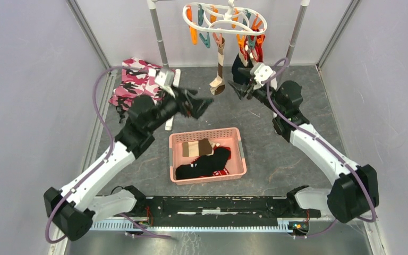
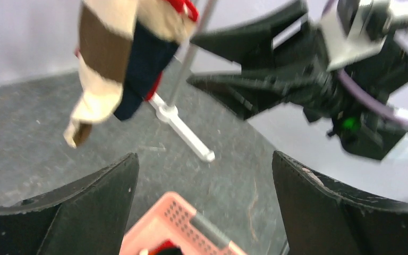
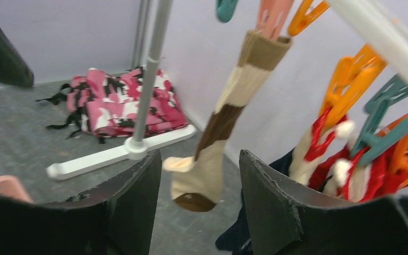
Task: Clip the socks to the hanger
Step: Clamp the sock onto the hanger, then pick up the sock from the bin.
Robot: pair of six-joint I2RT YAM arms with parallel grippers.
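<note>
While a striped beige sock [image 1: 219,68] and a bunch of navy and red socks [image 1: 246,59] are already hanging clipped on the hanger [image 1: 226,16], a brown-and-tan sock [image 1: 196,147] and dark socks [image 1: 204,163] are lying in the pink basket [image 1: 206,132] on the tabletop [image 1: 276,170], awaiting clips. Both hands are standing released and empty: the right hand [image 1: 237,90] is hovering just beside the clipped navy sock, the left hand [image 1: 204,106] is hanging above the basket's far edge

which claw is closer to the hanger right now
Right. The right claw sits just below the hanger, by its clipped socks; the left claw is lower and further left, nearer the pink basket.
</note>
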